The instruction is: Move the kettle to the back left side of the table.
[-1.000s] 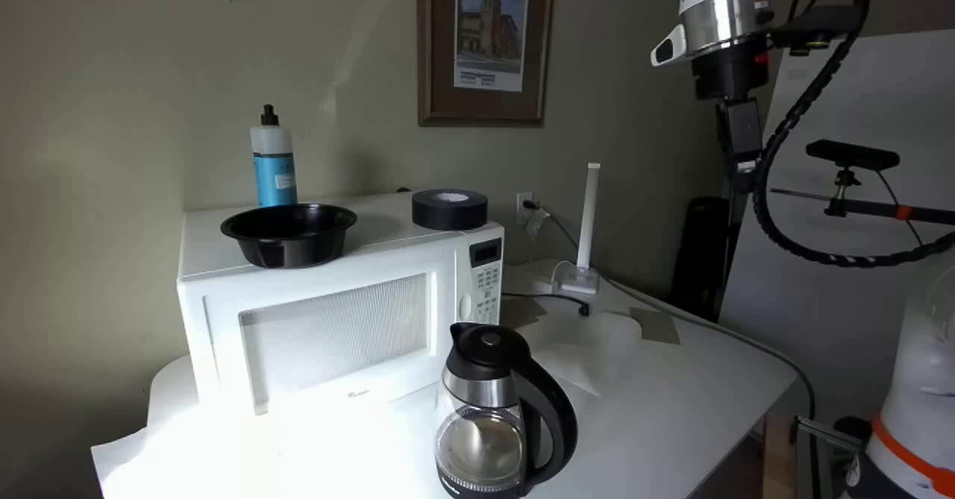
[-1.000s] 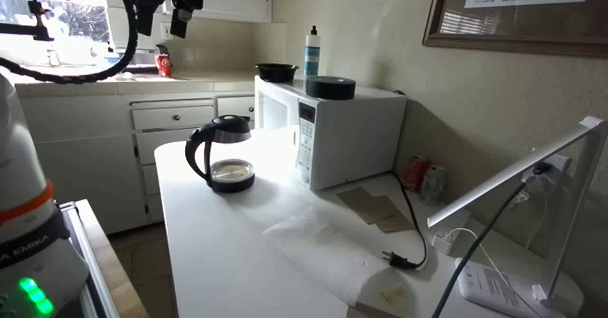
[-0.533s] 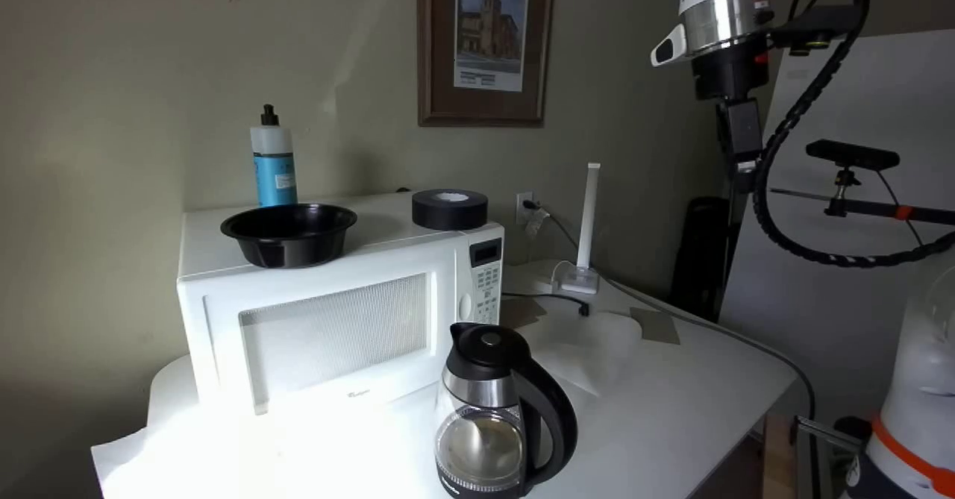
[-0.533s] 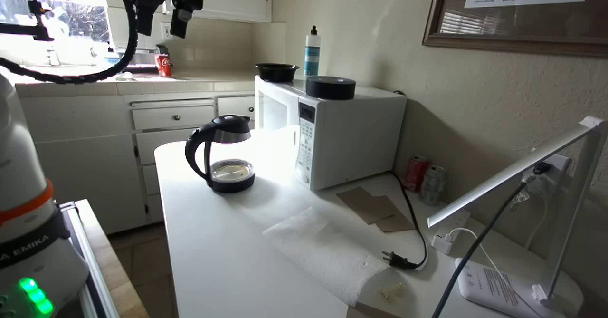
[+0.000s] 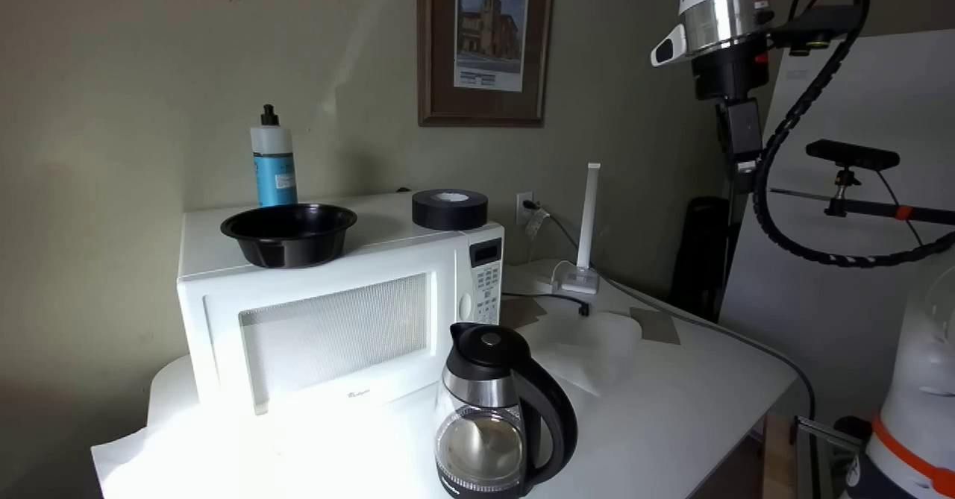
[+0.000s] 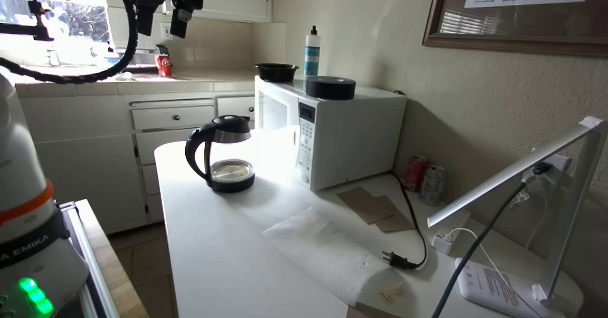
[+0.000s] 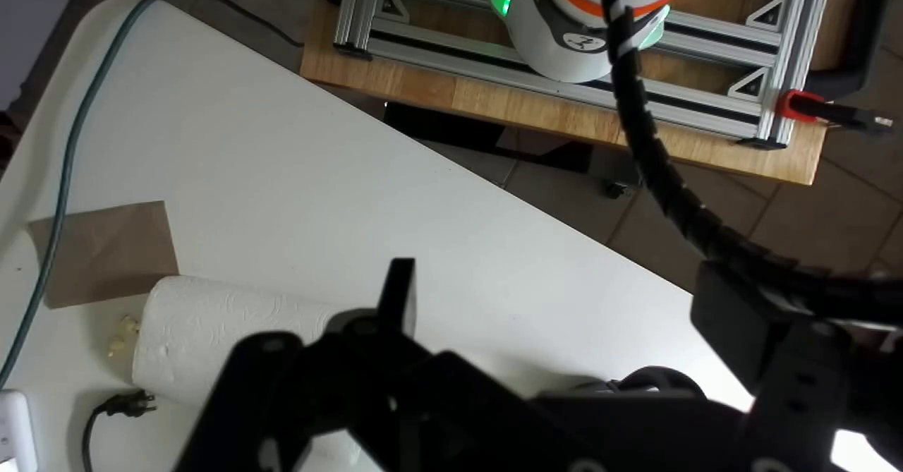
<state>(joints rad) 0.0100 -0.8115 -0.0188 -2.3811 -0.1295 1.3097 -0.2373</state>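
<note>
- I take the microwave [image 5: 328,335] as my landmark: the kettle [image 5: 485,417] stands upright on the tabletop [image 6: 228,261], in front of the microwave at its control-panel end, near it with a visible gap
- The kettle's black handle [image 6: 190,152] points away from the microwave, its spout toward it
- My jaws hang in the air, higher than the kettle and well apart from it, out past the control-panel end of the microwave; I see them spread and released, a clear gap between them
- In my wrist view the dark housing [image 7: 635,430] behind the jaws blocks most of the kettle, with part of the handle showing past it
- The arm [image 5: 722,22] reaches in high past that same end of the microwave, and its base [image 6: 47,265] sits off the tabletop, well apart from the microwave
- On top of the microwave I have a black bowl [image 5: 289,242] near the front edge, a blue-labelled bottle [image 5: 274,167] behind the bowl, and a squat black disc [image 5: 449,212] at the control-panel end
- Beside the microwave's panel end, toward its back, a red can [image 6: 416,173] and a silver can [image 6: 432,185] stand close together; brown paper pieces [image 6: 358,205] lie flat nearby
- A white paper towel [image 6: 327,256] lies farther out from the microwave, and the desk lamp [image 6: 575,208] stands farther still
</note>
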